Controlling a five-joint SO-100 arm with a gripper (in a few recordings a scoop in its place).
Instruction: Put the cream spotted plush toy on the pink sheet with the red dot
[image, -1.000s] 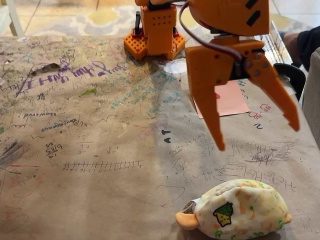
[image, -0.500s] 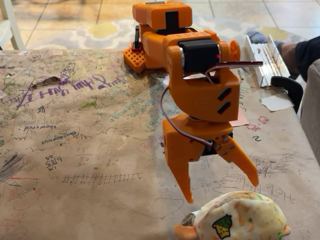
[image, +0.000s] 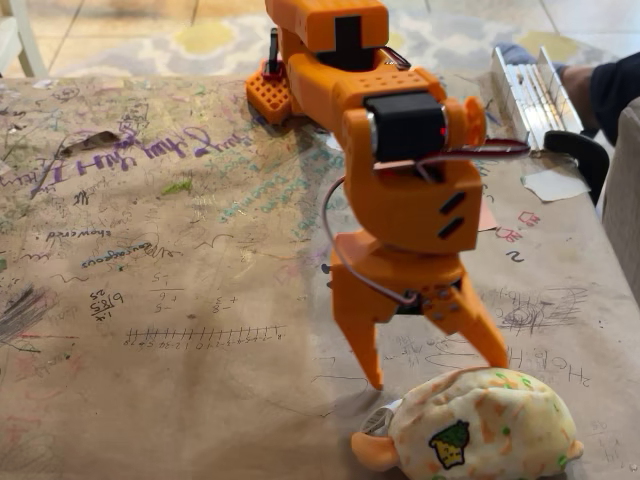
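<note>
The cream spotted plush toy (image: 480, 428) lies at the table's near edge, low right in the fixed view, with an orange ear at its left and a small yellow-green patch on its side. My orange gripper (image: 437, 373) hangs open just above and behind it. The left fingertip is near the table beside the toy's left end, and the right fingertip is at the toy's top. Nothing is held. The pink sheet with the red dot is almost hidden behind my arm; a pink sliver (image: 487, 217) shows to the right of it, and the dot is hidden.
Brown scribbled paper (image: 180, 280) covers the table. A white paper scrap (image: 555, 184), a black object (image: 578, 152) and a metal rail (image: 528, 92) sit at the back right, by a person's sleeve (image: 612, 88). The arm's base (image: 288, 88) stands at the back centre.
The arm has swung down and toward the near edge, now covering the pink sheet. The open gripper has dropped from well above the table to the plush toy's top.
</note>
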